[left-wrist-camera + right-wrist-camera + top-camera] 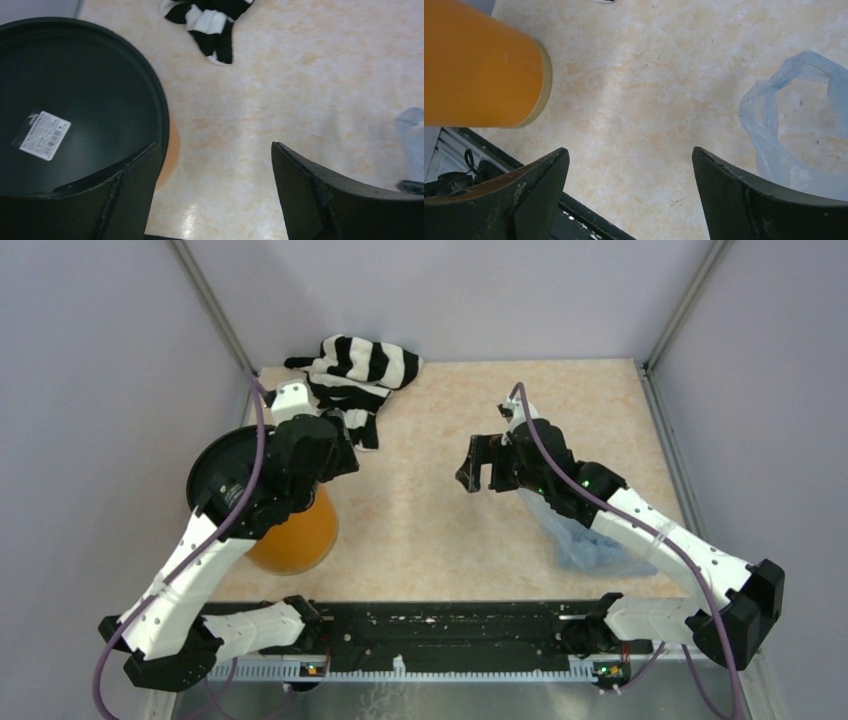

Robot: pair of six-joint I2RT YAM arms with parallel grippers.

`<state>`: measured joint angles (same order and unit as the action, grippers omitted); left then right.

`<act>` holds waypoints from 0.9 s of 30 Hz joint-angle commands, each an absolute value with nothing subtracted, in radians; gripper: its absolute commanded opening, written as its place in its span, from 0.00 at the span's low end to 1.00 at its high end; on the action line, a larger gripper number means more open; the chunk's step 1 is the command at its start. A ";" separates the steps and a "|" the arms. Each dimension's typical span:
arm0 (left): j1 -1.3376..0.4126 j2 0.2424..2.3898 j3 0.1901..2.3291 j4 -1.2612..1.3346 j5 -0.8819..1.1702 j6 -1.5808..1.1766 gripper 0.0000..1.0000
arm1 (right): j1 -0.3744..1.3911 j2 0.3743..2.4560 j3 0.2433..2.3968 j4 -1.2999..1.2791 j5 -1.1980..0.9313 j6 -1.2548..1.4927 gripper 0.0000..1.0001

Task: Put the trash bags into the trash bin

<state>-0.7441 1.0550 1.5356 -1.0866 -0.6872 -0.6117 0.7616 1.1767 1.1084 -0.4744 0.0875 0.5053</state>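
1. Orange on the outside and black inside, the trash bin stands on the left side of the beige marbled table, close to the near edge. A white label is stuck on its black inside.
2. The trash bag, thin, light blue and crinkled, lies flat on the right side of the table, well apart from the bin. The right arm partly covers it in the top view, and its mouth lies open in a loop in the right wrist view.
3. The left gripper hangs just beside the bin's rim with its jaws spread wide and nothing between them. In its wrist view, one finger overlaps the edge of the bin.
4. The right gripper hovers over bare table near the middle, jaws wide apart and empty. The bag lies off to one side of it, not between the fingers.
5. A black-and-white striped cloth lies crumpled at the far edge of the table, beyond the bin.
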 commanded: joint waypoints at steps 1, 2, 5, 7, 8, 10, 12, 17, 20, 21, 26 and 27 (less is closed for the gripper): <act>-0.742 1.100 1.529 -1.233 -0.838 -0.669 0.81 | 0.769 1.181 1.145 -0.404 0.063 0.493 0.93; -0.742 1.107 1.520 -1.232 -0.849 -0.670 0.79 | 0.769 1.184 1.141 -0.400 0.059 0.492 0.93; -0.742 1.142 1.509 -1.241 -0.894 -0.671 0.68 | 0.769 1.198 1.136 -0.387 0.045 0.498 0.93; -0.742 1.173 1.507 -1.250 -0.937 -0.673 0.63 | 0.770 1.206 1.131 -0.377 0.034 0.501 0.93; -0.739 1.188 1.506 -1.253 -0.954 -0.673 0.61 | 0.769 1.208 1.128 -0.373 0.029 0.503 0.93; -0.726 1.205 1.498 -1.245 -0.972 -0.666 0.56 | 0.770 1.213 1.123 -0.369 0.024 0.506 0.93; -0.706 1.215 1.481 -1.213 -0.967 -0.635 0.54 | 0.768 1.215 1.119 -0.370 0.023 0.506 0.93; -0.608 1.228 1.416 -1.114 -0.908 -0.555 0.49 | 0.769 1.214 1.102 -0.364 0.025 0.507 0.93; -0.557 1.220 1.374 -1.034 -0.850 -0.478 0.46 | 0.768 1.214 1.088 -0.361 0.025 0.509 0.93; -0.544 1.219 1.362 -1.011 -0.825 -0.457 0.43 | 0.769 1.214 1.083 -0.359 0.025 0.509 0.93; -0.535 1.236 1.353 -0.986 -0.764 -0.427 0.24 | 0.769 1.224 1.068 -0.344 0.031 0.514 0.93; -0.535 1.240 1.356 -0.982 -0.749 -0.420 0.21 | 0.769 1.228 1.066 -0.340 0.031 0.516 0.93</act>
<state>-0.5423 1.2270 1.3701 -1.0538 -0.8352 -0.4679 0.7635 1.2209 1.0695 -0.3893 0.0311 0.5091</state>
